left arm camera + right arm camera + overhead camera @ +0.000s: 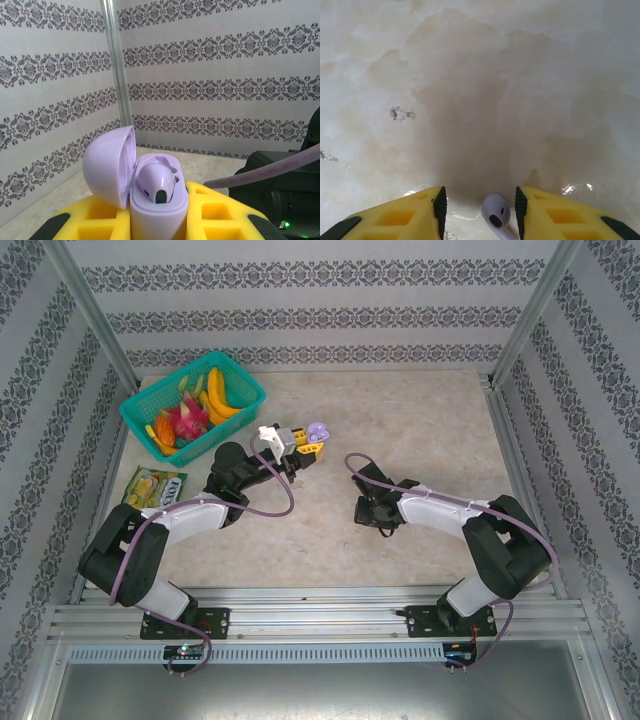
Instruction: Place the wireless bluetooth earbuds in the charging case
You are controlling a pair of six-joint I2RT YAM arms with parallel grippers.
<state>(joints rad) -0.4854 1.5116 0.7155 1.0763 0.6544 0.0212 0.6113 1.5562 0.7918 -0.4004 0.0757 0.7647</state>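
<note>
The lilac charging case [159,222] stands open, its lid [107,165] swung left, and one lilac earbud [157,182] sits in a socket. My left gripper [160,205] is shut on the case body, yellow fingers [90,220] on both sides. In the top view this gripper [303,448] holds the case [316,430] above the table's middle. My right gripper [372,512] points down at the table. Its jaws [480,205] stand open around a second lilac earbud [495,210] lying on the surface, nearer the right finger [560,215], touching neither pad.
A teal basket [193,403] of toy fruit stands at the back left. A green snack packet [155,486] lies near the left edge. Patterned walls and metal rails [515,455] enclose the marbled tabletop [430,420].
</note>
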